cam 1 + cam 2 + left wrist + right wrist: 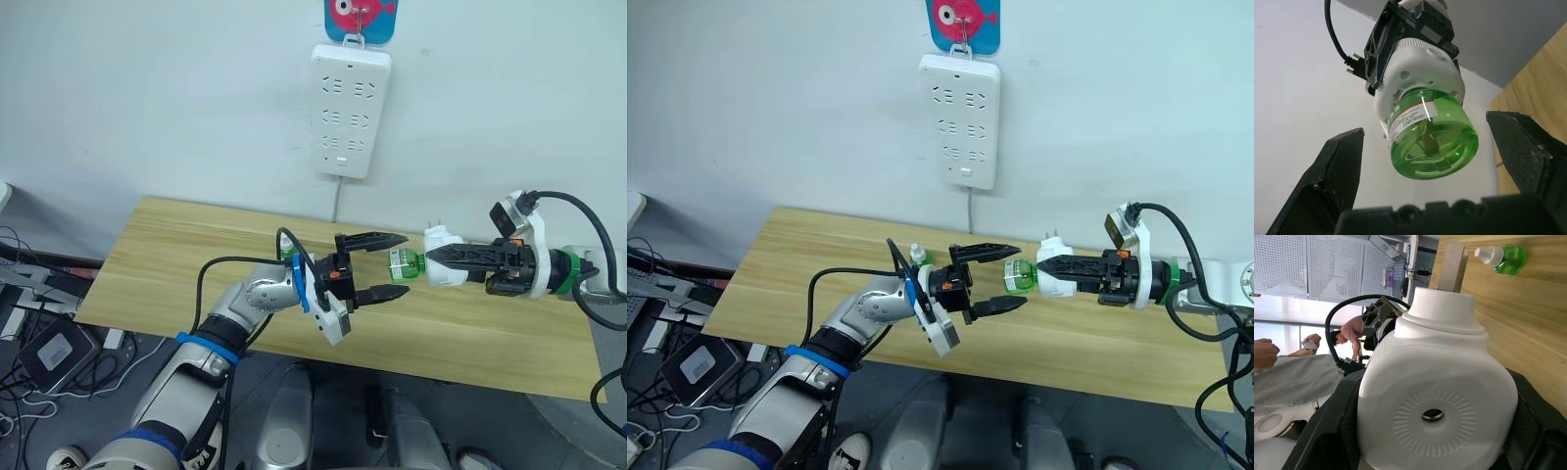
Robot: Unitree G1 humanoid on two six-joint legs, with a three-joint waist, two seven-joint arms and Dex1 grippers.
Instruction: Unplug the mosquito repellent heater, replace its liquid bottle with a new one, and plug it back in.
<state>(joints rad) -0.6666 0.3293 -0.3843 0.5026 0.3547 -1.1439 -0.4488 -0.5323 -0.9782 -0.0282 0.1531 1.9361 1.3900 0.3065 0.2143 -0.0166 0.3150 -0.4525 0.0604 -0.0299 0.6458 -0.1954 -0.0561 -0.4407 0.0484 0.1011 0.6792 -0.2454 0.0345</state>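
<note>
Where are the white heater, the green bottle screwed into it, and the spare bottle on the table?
mosquito repellent heater (1435, 401): right wrist view, its rounded top near the vent hole.
green bottle (1432, 147): left wrist view, its green base.
spare bottle (1506, 258): right wrist view, its green body.

A pale wooden table (176, 255) stands against a plain white wall (147, 98). A white power strip (350, 110) hangs on the wall above the table, below a blue hook plate with a pink fish (360, 15), its cord running down behind the table. On the floor to the left lie tangled cables (24, 284) and a grey box (59, 345)
</note>
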